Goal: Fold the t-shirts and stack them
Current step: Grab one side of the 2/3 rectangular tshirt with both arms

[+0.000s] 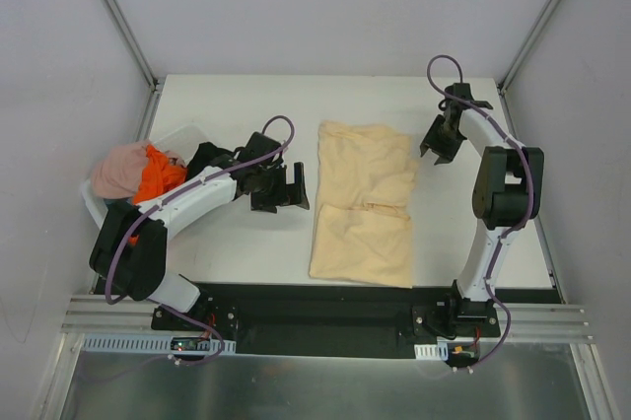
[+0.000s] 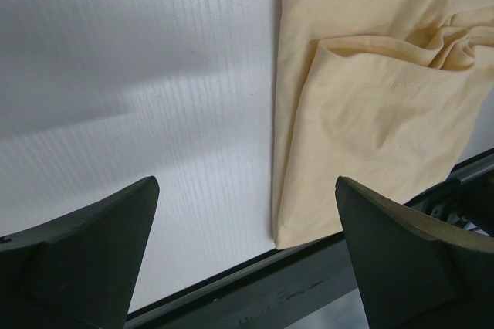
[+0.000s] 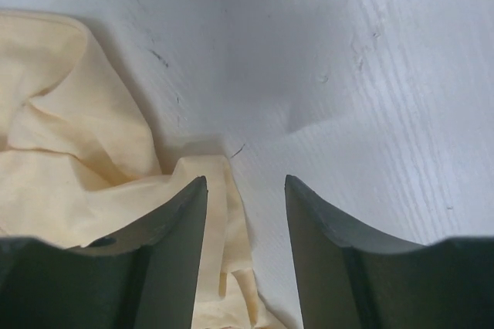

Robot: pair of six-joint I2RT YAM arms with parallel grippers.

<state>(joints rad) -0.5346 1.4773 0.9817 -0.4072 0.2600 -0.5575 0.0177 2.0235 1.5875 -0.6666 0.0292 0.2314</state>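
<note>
A pale yellow-beige t-shirt point(image 1: 363, 203) lies partly folded in a long strip down the middle of the table, its near end at the front edge. My left gripper point(image 1: 299, 188) hovers open just left of it. In the left wrist view the left gripper point(image 2: 245, 188) has its jaws wide apart over the shirt's near left corner point(image 2: 309, 221) and holds nothing. My right gripper point(image 1: 437, 154) stands at the shirt's far right edge. Seen from its wrist, the right gripper point(image 3: 245, 182) has its jaws apart, with a rumpled fold of the shirt point(image 3: 220, 213) lying loose beside the left finger.
A white basket point(image 1: 175, 136) sits at the left edge with a dusty pink shirt point(image 1: 118, 172), a bright orange one point(image 1: 160, 175) and a black one point(image 1: 207, 156) bunched in it. The black front rail point(image 2: 324, 283) runs along the table's near edge.
</note>
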